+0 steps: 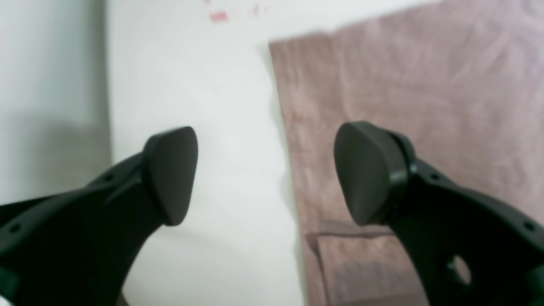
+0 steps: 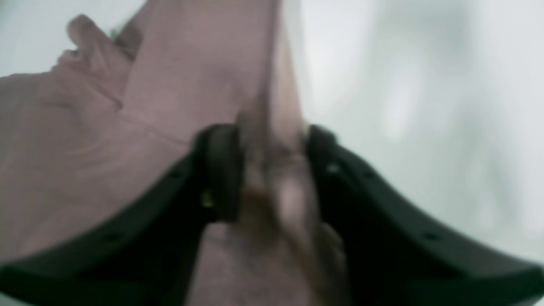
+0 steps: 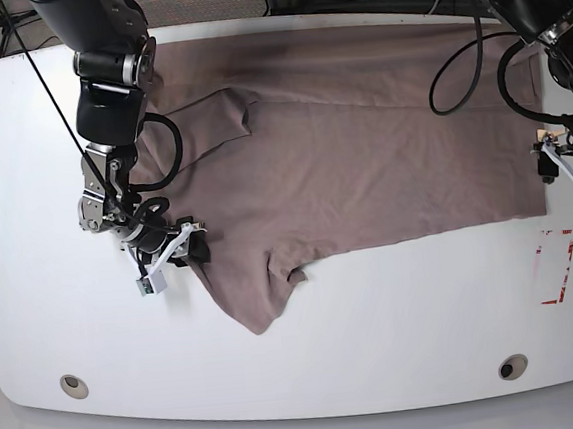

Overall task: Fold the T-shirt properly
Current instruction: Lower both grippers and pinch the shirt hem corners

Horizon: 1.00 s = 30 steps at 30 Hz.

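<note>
Fingers [image 1: 170, 174] of the left gripper [image 1: 267, 174] stand spread wide with nothing between them, one pad over the bare white table [image 3: 378, 347] and the other over cloth; the fingers [image 2: 221, 170] of the right gripper [image 2: 272, 170] are pressed onto a bunched ridge of fabric and pinch it.

The T-shirt [image 3: 362, 158], the largest body in the scene, lies spread across the far half of the table in the base view, mostly flat, with shallow wrinkles running across it. We note one sleeve folded inward near the upper left of that view and a corner of cloth drooping toward the near edge, beside the right gripper [image 3: 174, 249]. The left gripper [image 3: 568, 165] hangs just off the shirt's straight side edge, at the right of the base view.

We judge the cloth light, soft and wholly limp. It will not hold a shape, will drape from any pinch point and will drag its loose parts along the table. It seems unlikely to slip once pinched and is in no way fragile.

Good holds, in our judgement, are hems and corners, where doubled layers give the pads more to bite. In the left wrist view a stitched, doubled band shows at the lower edge, close to the open pads. Small red marks [image 3: 555, 266] lie on the table near that arm.
</note>
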Each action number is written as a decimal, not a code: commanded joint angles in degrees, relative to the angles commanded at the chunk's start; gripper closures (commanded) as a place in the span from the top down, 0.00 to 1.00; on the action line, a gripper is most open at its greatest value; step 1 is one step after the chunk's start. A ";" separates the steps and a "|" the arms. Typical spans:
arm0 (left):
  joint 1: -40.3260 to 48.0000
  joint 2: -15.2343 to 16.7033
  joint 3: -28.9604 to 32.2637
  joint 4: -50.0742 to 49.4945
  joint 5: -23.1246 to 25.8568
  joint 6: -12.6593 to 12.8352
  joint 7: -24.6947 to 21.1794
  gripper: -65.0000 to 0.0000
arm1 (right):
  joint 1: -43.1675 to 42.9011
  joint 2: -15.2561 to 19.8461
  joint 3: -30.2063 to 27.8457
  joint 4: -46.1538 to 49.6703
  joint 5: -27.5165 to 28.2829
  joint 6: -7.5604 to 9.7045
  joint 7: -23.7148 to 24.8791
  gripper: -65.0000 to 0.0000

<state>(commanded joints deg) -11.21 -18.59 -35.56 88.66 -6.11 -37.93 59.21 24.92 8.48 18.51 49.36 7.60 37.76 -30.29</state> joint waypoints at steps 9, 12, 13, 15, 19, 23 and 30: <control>-7.47 -2.46 0.18 -21.01 -0.18 4.75 -8.70 0.89 | 0.18 0.09 -0.09 0.09 0.00 0.18 0.00 0.09; -9.41 -3.16 0.18 -26.73 -0.09 4.84 -11.69 0.93 | 0.18 0.09 -0.09 0.09 0.00 0.18 0.00 0.09; -9.85 -3.34 0.26 -28.57 -0.09 4.92 -13.01 0.92 | 0.09 0.09 -0.09 0.09 0.00 0.18 0.00 0.09; -10.81 -3.43 0.35 -32.53 -0.09 4.92 -15.47 0.92 | 0.09 0.09 -0.09 0.09 0.00 0.18 0.00 0.09; -12.66 -3.43 0.35 -37.63 -0.09 4.92 -17.32 0.92 | 0.00 0.09 -0.09 0.09 0.00 0.18 0.00 0.09; -14.07 -3.43 0.35 -41.67 -0.09 4.92 -17.76 0.93 | 0.00 0.09 -0.09 0.09 0.00 0.18 0.00 0.09; -14.95 -2.55 0.44 -43.52 -0.09 4.92 -17.76 0.92 | 0.00 0.09 -0.09 0.09 0.00 0.26 -0.09 0.09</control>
<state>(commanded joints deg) -26.15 -21.14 -35.12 45.14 -6.20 -33.01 41.45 24.92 8.57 18.42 49.45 7.60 38.02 -30.37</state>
